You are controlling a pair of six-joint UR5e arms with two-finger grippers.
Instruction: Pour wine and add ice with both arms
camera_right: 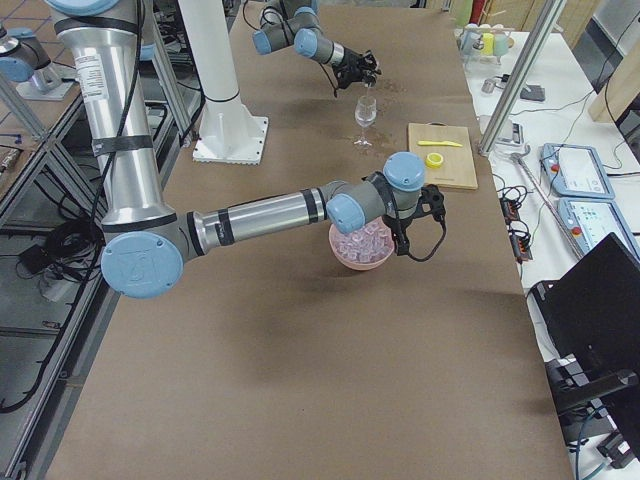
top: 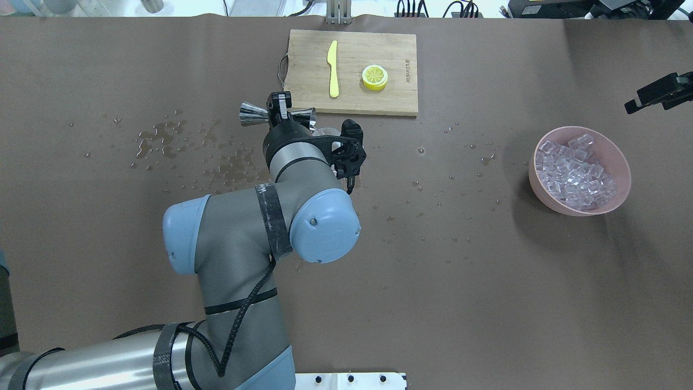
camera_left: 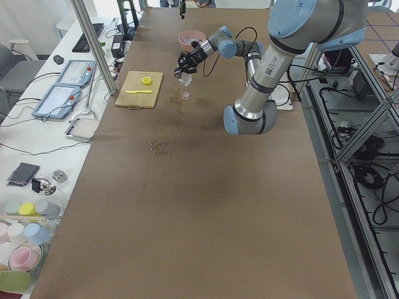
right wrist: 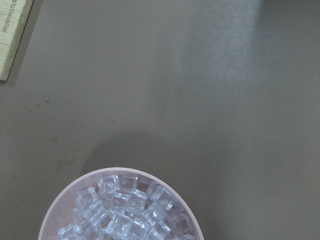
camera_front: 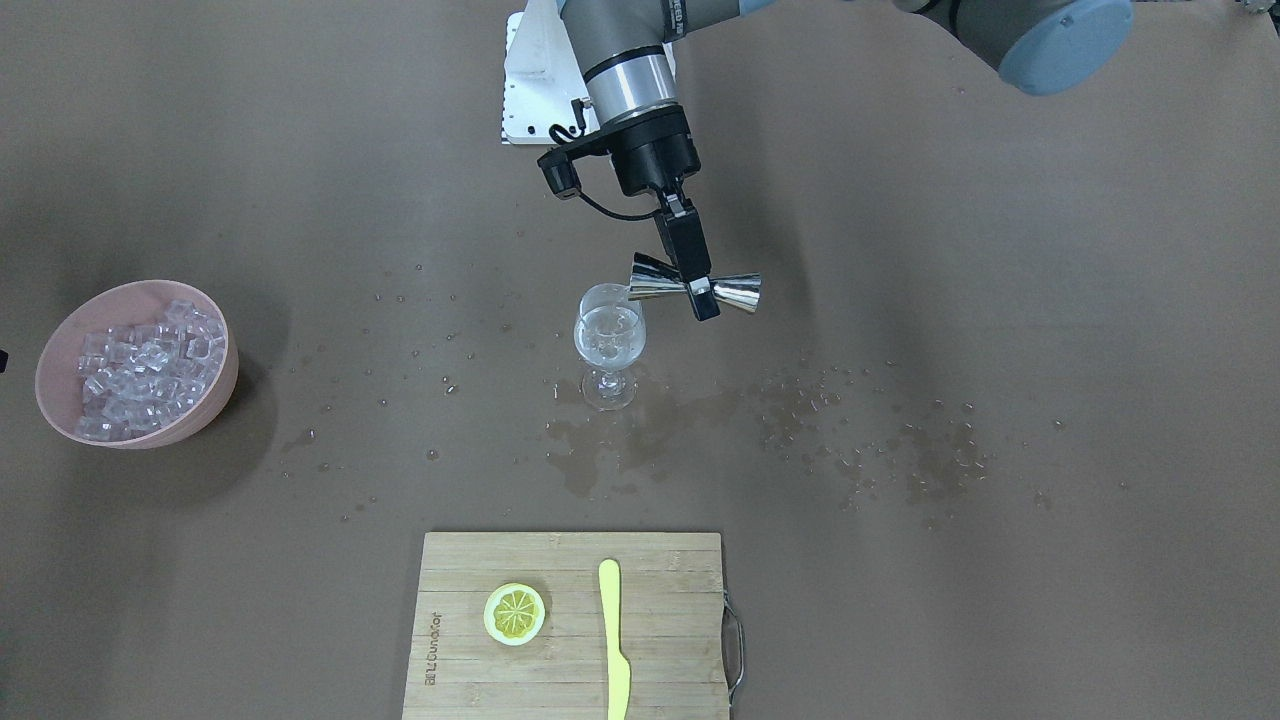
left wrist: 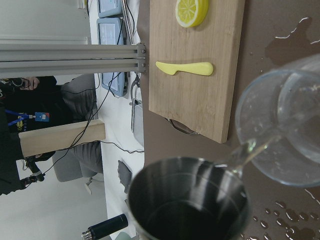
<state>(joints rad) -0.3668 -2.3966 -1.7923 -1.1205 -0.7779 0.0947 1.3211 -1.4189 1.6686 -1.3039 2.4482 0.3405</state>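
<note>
My left gripper (camera_front: 703, 300) is shut on the waist of a steel jigger (camera_front: 738, 290). It holds the jigger on its side, with one mouth at the rim of the wine glass (camera_front: 610, 340). The glass stands upright mid-table with a little clear wine (camera_front: 608, 328) in its bowl. In the left wrist view a thin clear streak runs from the jigger's lip (left wrist: 190, 200) to the glass (left wrist: 285, 130). The ice (camera_front: 145, 370) fills a pink bowl (camera_front: 220, 395). My right gripper (top: 632, 104) hovers beside the bowl (top: 541, 192); I cannot tell whether it is open or shut.
A wooden cutting board (camera_front: 660, 600) at the operators' edge carries a lemon slice (camera_front: 515, 613) and a yellow knife (camera_front: 612, 640). Water drops and wet patches (camera_front: 900, 450) spread around the glass. A white stand foot (camera_front: 530, 90) sits behind my left arm.
</note>
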